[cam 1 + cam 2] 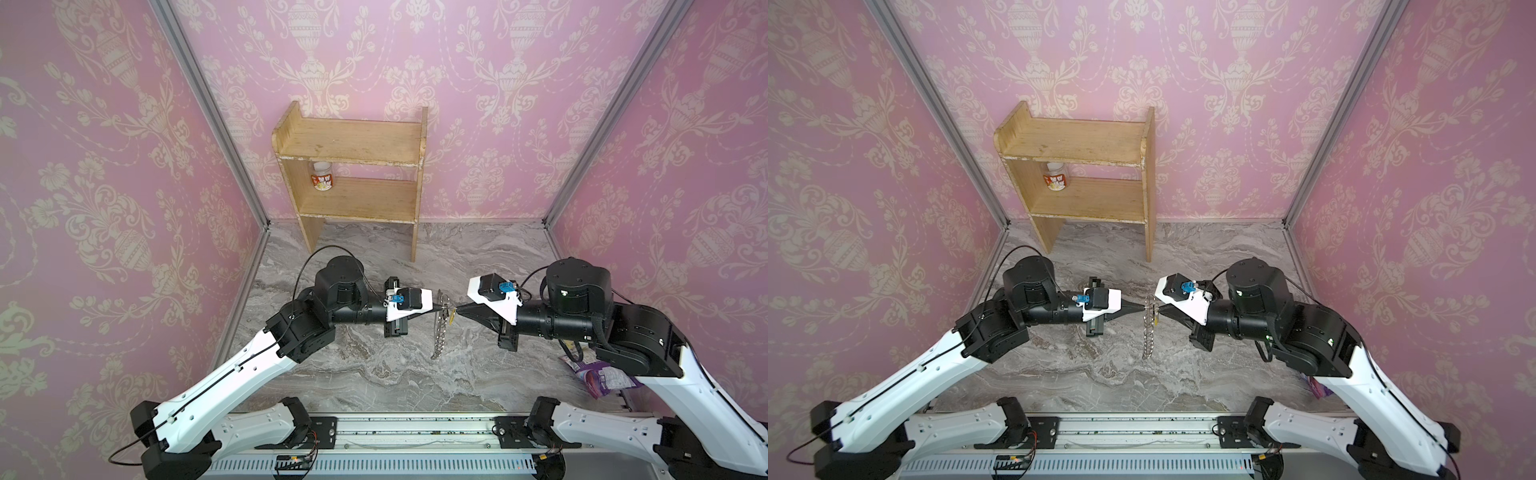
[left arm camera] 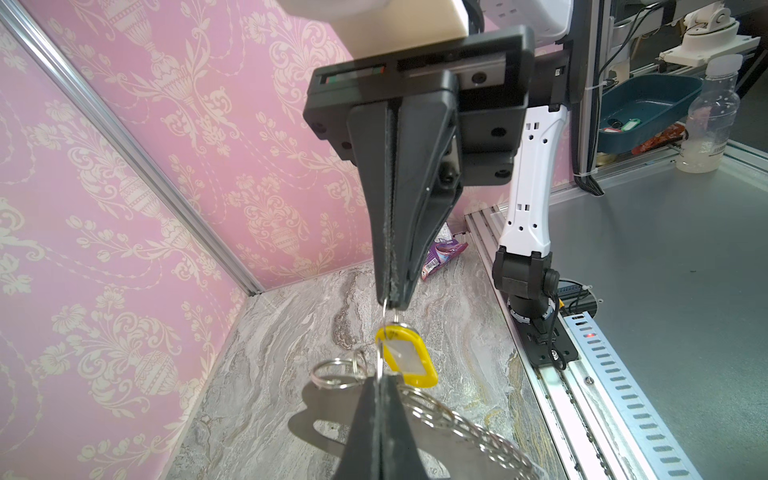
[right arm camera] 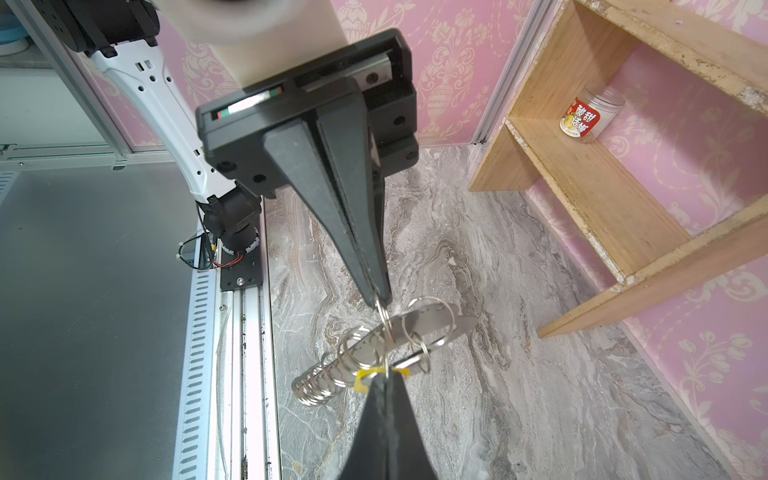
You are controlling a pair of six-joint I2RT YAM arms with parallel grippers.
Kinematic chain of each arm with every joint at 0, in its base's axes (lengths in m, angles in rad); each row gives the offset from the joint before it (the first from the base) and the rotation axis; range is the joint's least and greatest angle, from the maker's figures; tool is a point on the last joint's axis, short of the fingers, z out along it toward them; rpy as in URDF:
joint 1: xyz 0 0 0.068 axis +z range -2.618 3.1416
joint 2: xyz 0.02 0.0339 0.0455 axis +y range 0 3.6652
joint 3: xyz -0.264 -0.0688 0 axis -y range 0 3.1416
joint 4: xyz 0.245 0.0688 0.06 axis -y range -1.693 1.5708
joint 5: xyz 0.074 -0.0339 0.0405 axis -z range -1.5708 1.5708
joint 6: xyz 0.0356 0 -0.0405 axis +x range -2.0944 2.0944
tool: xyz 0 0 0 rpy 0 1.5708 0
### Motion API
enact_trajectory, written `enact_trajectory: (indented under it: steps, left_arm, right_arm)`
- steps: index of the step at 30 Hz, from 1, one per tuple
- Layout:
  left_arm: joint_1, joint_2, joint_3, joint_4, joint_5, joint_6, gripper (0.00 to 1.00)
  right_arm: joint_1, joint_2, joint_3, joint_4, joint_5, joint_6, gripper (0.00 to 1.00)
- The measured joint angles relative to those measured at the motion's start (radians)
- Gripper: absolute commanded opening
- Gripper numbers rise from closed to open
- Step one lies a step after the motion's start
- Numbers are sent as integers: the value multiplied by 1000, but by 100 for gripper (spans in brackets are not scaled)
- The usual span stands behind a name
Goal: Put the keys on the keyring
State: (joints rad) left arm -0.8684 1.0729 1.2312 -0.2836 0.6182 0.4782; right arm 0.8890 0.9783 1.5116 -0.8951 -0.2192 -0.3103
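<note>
Your left gripper point(image 1: 439, 308) and right gripper point(image 1: 458, 311) meet tip to tip, both pinched shut on one split ring point(image 3: 383, 320). The keyring point(image 1: 440, 334) hangs there above the desk point(image 1: 374, 374), yellow key point(image 2: 409, 359) dangling alongside.

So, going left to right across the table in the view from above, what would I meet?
Left tool → keyring, between the two tool tips → right tool → purple packet. The yellow key overlaps the keyring and the right tool, so I leave it unplaced.
</note>
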Motion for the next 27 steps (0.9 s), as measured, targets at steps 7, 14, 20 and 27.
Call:
enact_trajectory:
  steps: [7, 14, 20, 27]
  left_arm:
    - [-1, 0, 0, 0, 0, 0, 0]
    - [-1, 0, 0, 0, 0, 0, 0]
    - [-5, 0, 0, 7, 0, 0, 0]
    - [-6, 0, 0, 8, 0, 0, 0]
  right_arm:
    - [0, 6, 0, 0, 7, 0, 0]
    - [0, 6, 0, 0, 8, 0, 0]
    - [0, 12, 0, -1, 7, 0, 0]
    - [0, 19, 0, -3, 7, 0, 0]
